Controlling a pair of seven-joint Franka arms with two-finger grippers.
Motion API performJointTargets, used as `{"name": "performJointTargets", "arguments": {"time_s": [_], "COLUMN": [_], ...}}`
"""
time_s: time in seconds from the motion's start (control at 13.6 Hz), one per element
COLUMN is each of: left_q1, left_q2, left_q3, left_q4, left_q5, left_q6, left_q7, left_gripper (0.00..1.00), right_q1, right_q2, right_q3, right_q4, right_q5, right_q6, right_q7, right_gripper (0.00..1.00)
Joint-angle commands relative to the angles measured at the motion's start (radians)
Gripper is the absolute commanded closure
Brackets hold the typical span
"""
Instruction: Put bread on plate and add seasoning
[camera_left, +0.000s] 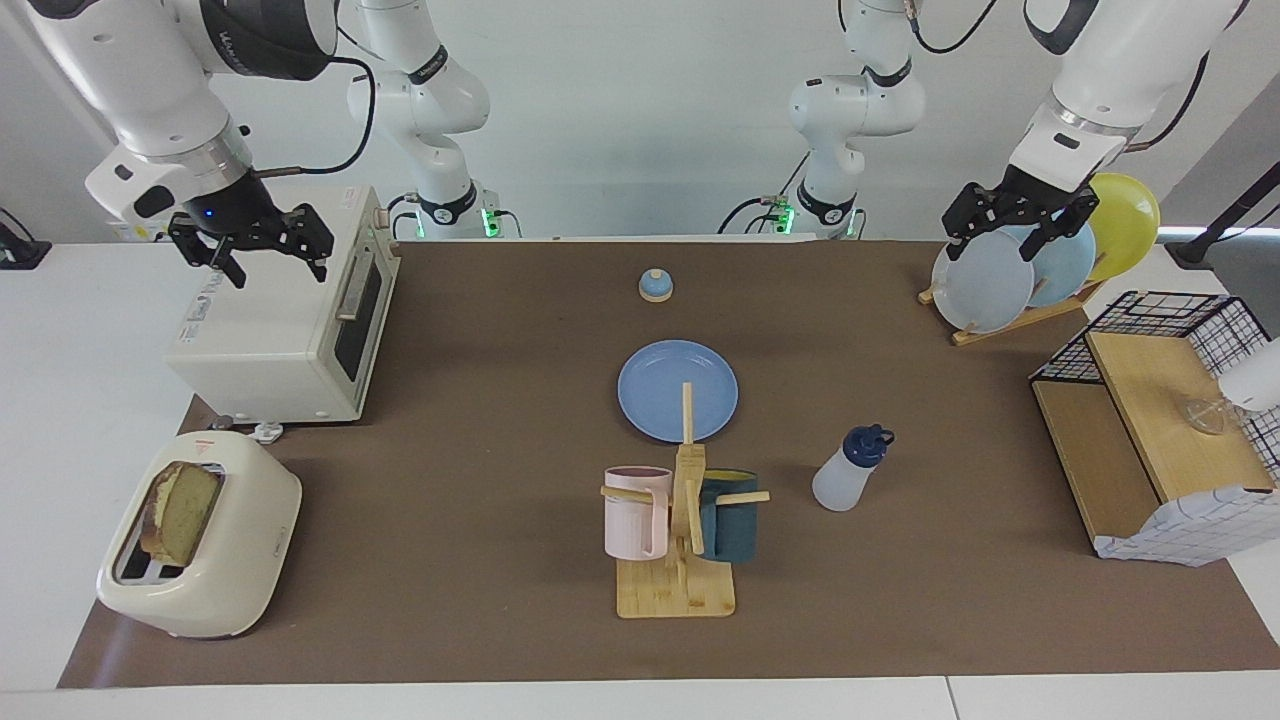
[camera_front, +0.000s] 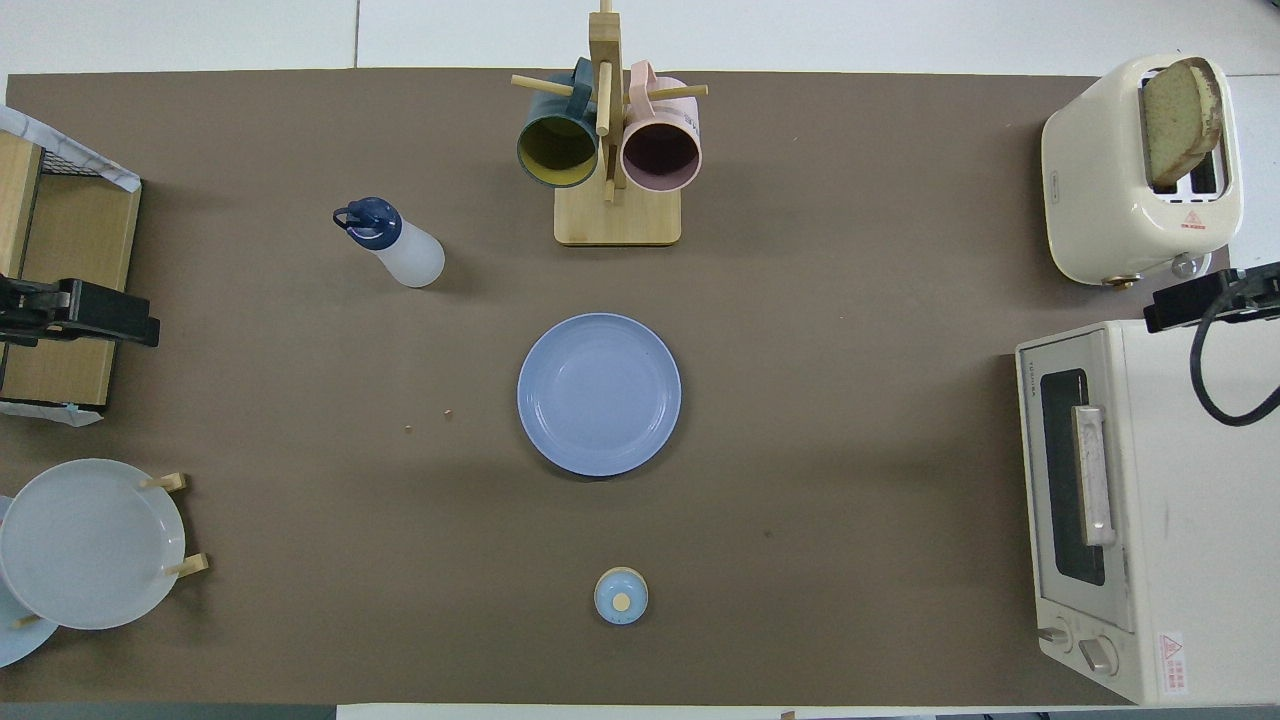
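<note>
A thick slice of bread (camera_left: 183, 512) (camera_front: 1180, 118) stands upright in a slot of the cream toaster (camera_left: 200, 540) at the right arm's end of the table. The blue plate (camera_left: 678, 390) (camera_front: 598, 393) lies bare in the middle of the brown mat. Farther from the robots than the plate, toward the left arm's end, stands the seasoning bottle (camera_left: 848, 470) (camera_front: 395, 245), translucent white with a navy cap. My right gripper (camera_left: 278, 268) hangs open and holds nothing over the toaster oven (camera_left: 290, 330). Near the wire basket (camera_left: 1030, 265) my left gripper (camera_left: 1000, 240) is also open and holds nothing.
A wooden mug rack (camera_left: 680, 530) holding a pink and a dark teal mug stands just farther from the robots than the plate. A small blue-domed bell (camera_left: 655, 285) sits nearer to them. A wire basket with a wooden shelf (camera_left: 1150, 420) fills the left arm's end.
</note>
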Motion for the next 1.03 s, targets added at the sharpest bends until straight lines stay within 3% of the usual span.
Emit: {"name": "performJointTargets", "arguments": {"time_s": [0.0,0.29,0.44,0.81,0.95], "left_q1": [-0.001,0.000,-0.004,-0.006,-0.013], "left_q2": [-0.022,-0.028,-0.029,-0.045,-0.091], "left_q3": [0.004,0.006,0.006,0.006,0.003], "left_q4": [-0.020,-0.023,-0.024,-0.064,-0.174], "left_q5": [0.013,0.013,0.015,0.013,0.012], "left_q6": [-0.011,-0.010,-0.019,-0.002,0.133], "left_q7": [-0.005,0.000,-0.002,-0.002,-0.006], "left_gripper": [0.00,0.00,0.00,0.00,0.00], "right_q1": [-0.006,0.003,-0.006,-0.060,-0.060], "right_q2": [-0.004,-0.004,-0.006,-0.009,-0.007], "right_q3": [-0.001,0.005,0.005,0.002,0.002], "right_q4": [0.004,0.006,-0.008,-0.068,-0.093], "right_q5": [0.022,0.011,0.011,0.009,0.009], "right_q6": [-0.008,0.001,0.064,0.300,0.412], "right_q7": [-0.007,-0.007,-0.010,-0.016,-0.004], "right_gripper": [0.00,0.00,0.00,0.00,0.00]}}
